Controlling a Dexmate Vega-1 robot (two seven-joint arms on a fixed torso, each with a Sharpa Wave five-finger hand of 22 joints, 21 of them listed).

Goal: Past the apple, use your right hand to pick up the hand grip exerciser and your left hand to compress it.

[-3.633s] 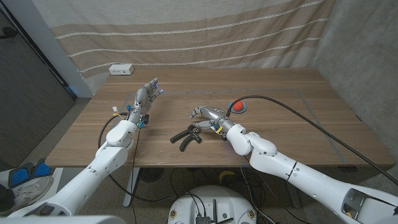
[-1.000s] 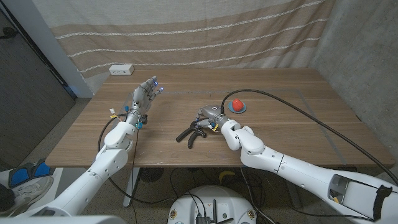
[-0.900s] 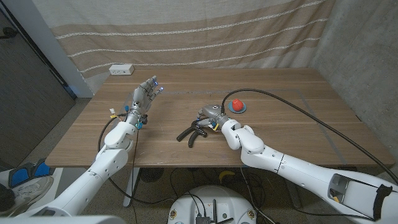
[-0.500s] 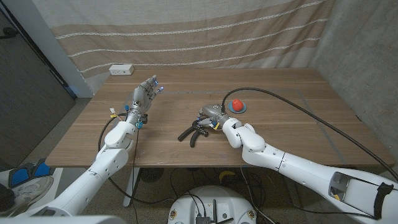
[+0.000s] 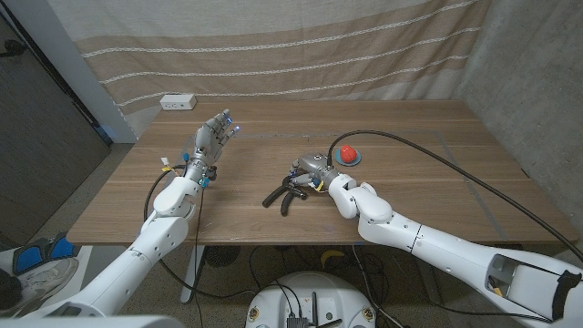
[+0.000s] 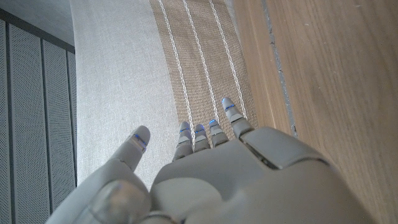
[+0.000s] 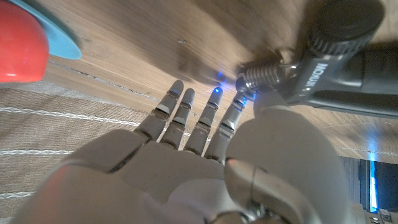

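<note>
The black hand grip exerciser lies on the wooden table, its handles pointing toward the front left. Over its spring end is my right hand. In the right wrist view this hand has its fingers stretched out, with the thumb against the exerciser by the metal coil; the coil end is pinched between thumb and index finger. The red apple sits on a blue plate just behind that hand, and shows in the right wrist view too. At the table's left, my left hand is raised, fingers apart and holding nothing.
A white power strip lies at the back left edge. A black cable arcs over the table's right half from my right arm. A striped curtain hangs behind the table.
My right hand has crept a little to the right, and the exerciser has shifted slightly with it. The left hand has stayed where it was.
</note>
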